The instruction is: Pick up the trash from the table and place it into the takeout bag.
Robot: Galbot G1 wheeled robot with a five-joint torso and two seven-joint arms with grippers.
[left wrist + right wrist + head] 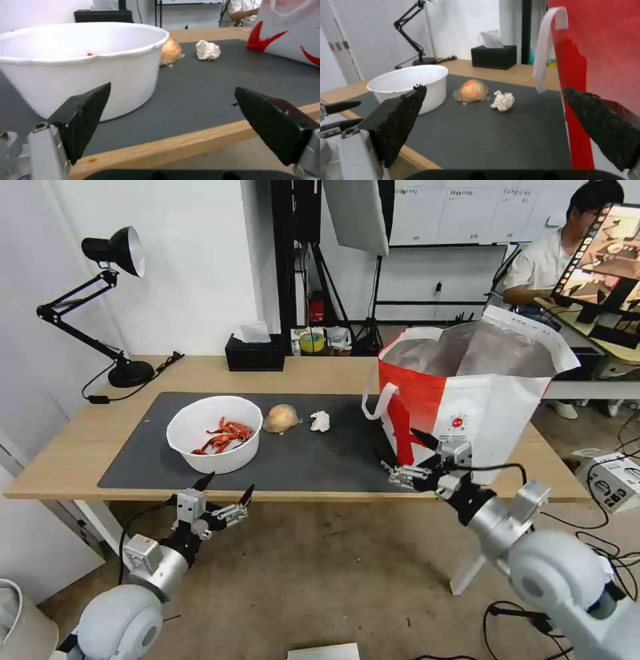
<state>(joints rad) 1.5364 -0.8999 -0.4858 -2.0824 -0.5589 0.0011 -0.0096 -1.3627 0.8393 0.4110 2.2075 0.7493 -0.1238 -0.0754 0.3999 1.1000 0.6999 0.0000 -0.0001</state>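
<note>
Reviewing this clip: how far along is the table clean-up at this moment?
Nothing visibly done: the white bowl of red-orange shells, the wrapped lump and the tissue ball sit on the mat, outside the takeout bag. Nothing is in hand: the left gripper is open at the table's near edge before the bowl, and the right gripper is open beside the bag. All three remain.

Matt dark grey mat on smooth light wood table; glossy white plastic bowl; foil-lined takeout bag
</note>
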